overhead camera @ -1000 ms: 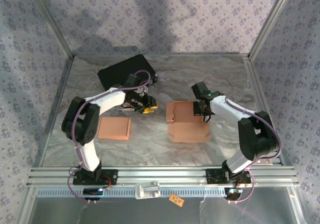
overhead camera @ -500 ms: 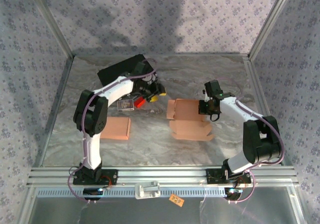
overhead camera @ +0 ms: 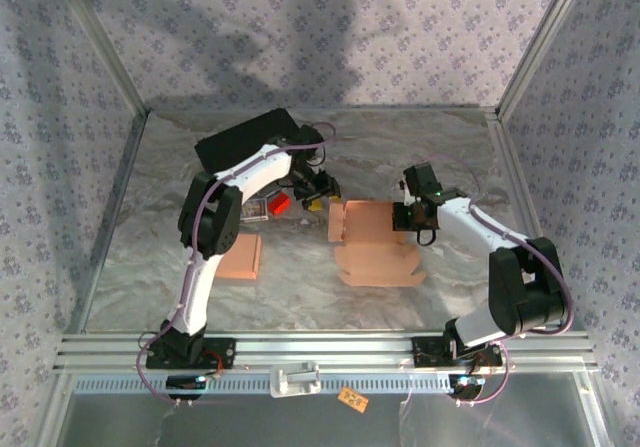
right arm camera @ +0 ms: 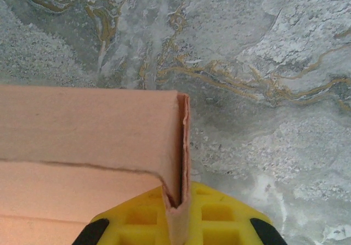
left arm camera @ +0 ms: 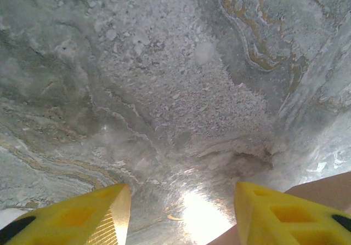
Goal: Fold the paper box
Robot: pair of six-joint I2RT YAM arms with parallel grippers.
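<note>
The paper box [overhead camera: 375, 245] is a half-folded brown cardboard piece lying mid-table. My right gripper [overhead camera: 414, 217] is shut on its upright right wall. In the right wrist view the doubled cardboard wall [right arm camera: 181, 146] runs down into the pinch of the yellow fingers [right arm camera: 219, 217], and the right gripper [right arm camera: 178, 215] has no gap left. My left gripper [overhead camera: 320, 195] hovers just off the box's far left corner. In the left wrist view the left gripper [left arm camera: 184, 204] stands open over bare marble, with a corner of the box [left arm camera: 323, 187] by the right finger.
A second flat cardboard blank [overhead camera: 238, 257] lies at the left, partly under the left arm. A black case [overhead camera: 245, 139] sits at the back left. A small red and white item [overhead camera: 268, 207] lies near it. Metal frame rails [overhead camera: 320, 349] border the near edge.
My left arm has swung right and away from the flat blank to the box's left corner, and its jaws have widened. The right gripper keeps its pinch; the box has shifted slightly.
</note>
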